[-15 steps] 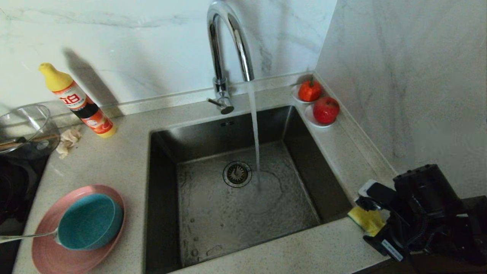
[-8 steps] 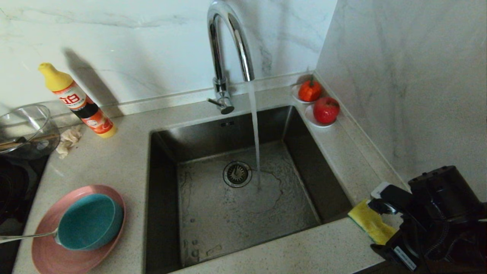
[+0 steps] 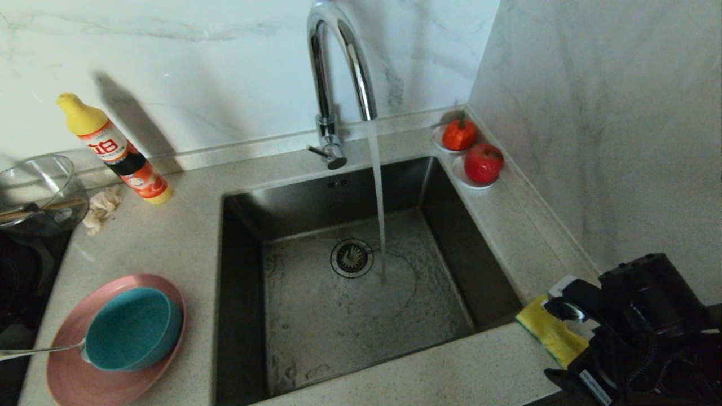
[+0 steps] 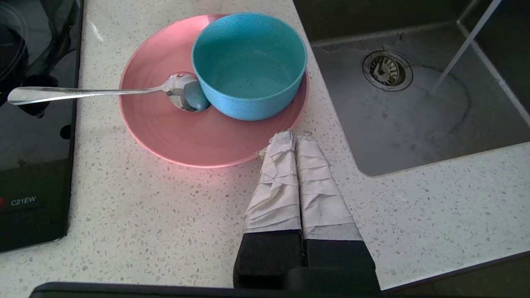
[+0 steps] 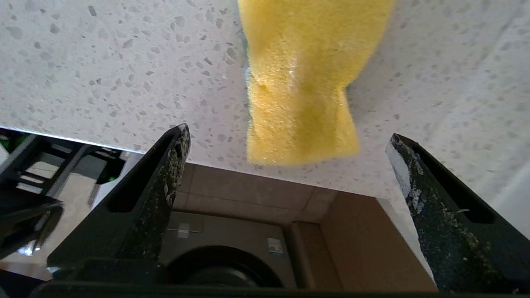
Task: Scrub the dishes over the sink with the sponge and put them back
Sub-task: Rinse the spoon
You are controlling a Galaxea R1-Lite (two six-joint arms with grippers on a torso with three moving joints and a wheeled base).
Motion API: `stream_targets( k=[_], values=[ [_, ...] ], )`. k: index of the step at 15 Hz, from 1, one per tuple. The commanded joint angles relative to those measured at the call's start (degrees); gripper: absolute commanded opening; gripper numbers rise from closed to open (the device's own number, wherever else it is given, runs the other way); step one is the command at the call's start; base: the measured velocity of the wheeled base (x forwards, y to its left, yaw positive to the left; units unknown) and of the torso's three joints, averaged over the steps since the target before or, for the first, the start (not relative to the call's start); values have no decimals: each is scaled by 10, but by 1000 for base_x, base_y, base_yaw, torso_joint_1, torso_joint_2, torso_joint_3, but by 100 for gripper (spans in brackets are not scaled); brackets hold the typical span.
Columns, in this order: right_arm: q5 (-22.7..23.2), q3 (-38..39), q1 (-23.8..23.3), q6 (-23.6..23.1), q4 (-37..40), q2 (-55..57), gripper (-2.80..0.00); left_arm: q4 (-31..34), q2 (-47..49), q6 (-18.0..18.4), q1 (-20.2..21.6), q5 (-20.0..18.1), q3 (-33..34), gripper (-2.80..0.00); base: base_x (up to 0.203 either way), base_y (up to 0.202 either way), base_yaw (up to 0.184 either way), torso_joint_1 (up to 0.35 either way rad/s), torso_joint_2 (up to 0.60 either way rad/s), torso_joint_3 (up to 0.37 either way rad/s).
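- at the sink's (image 3: 361,293) right corner, the right gripper (image 5: 285,142) is gaping wide, released, lining up on the sponge (image 5: 302,78).
- left of the sink, the clenched left gripper (image 4: 295,142) is idling by the pink plate (image 4: 174,128).

Bowl (image 3: 133,329) and spoon (image 3: 39,351) on plate (image 3: 73,372) left of sink (image 3: 361,270), sponge (image 3: 550,334) right

We're in a home kitchen. Speckled stone countertop (image 3: 169,242) with an inset steel sink (image 3: 350,282) at frame centre, chrome gooseneck tap (image 3: 338,84) running above it. Marble-look backsplash (image 3: 197,67) across the top. Dish soap bottle (image 3: 113,149) upper left, induction hob (image 4: 33,165) at the left edge. Two red fruits on saucers (image 3: 474,155) upper right.
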Motion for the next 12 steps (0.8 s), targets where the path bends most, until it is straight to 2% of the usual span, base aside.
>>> stream_targets(
  k=[1, 12],
  values=[
    [0, -3, 0, -1, -1, 9, 0, 0, -1, 0, 0, 0, 0, -280, 0, 0, 0, 0, 0, 0],
    [11, -1, -22, 2, -26, 37, 0, 0, -1, 0, 0, 0, 0, -280, 0, 0, 0, 0, 0, 0]
  ],
)
